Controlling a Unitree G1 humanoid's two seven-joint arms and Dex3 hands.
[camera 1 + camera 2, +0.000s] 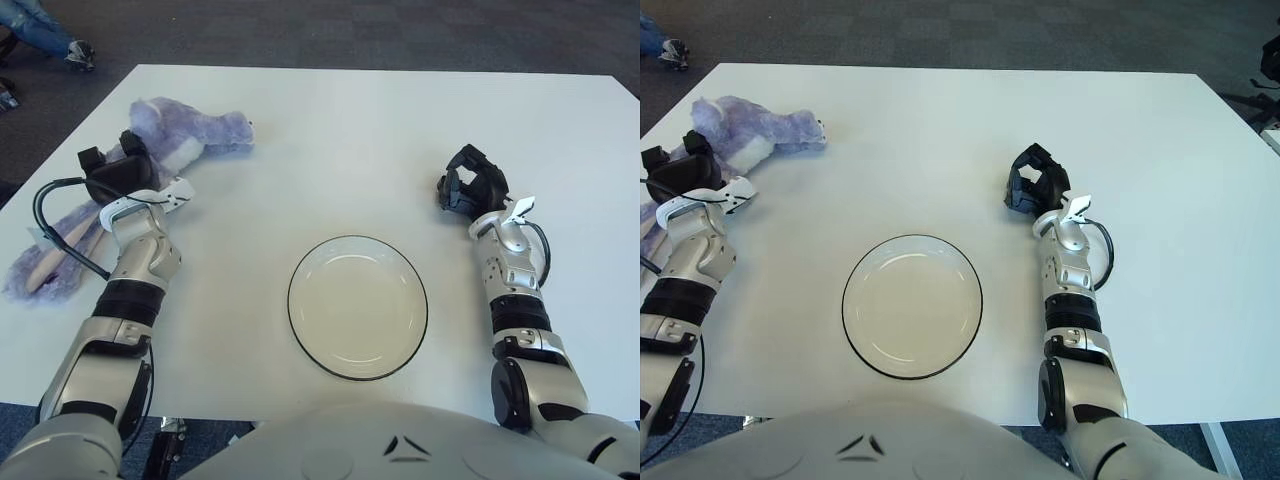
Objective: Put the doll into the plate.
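Doll count is one: a purple plush animal lying flat at the far left of the white table, its head and a white patch toward the table's middle, its long body and tail trailing down toward the left edge; plate count is also one, a round white dish with a dark rim, standing near the table's front edge, well apart from the doll and holding nothing; two hands show, one on each side of the plate; the left hand sits over the doll's middle, its dark fingers upright against the plush, though whether they actually grip the fabric cannot be told; the right hand shows to the right of the plate, beyond its far rim, fingers curled inward and holding nothing; a black cable loops beside the left wrist, over the doll's lower body.
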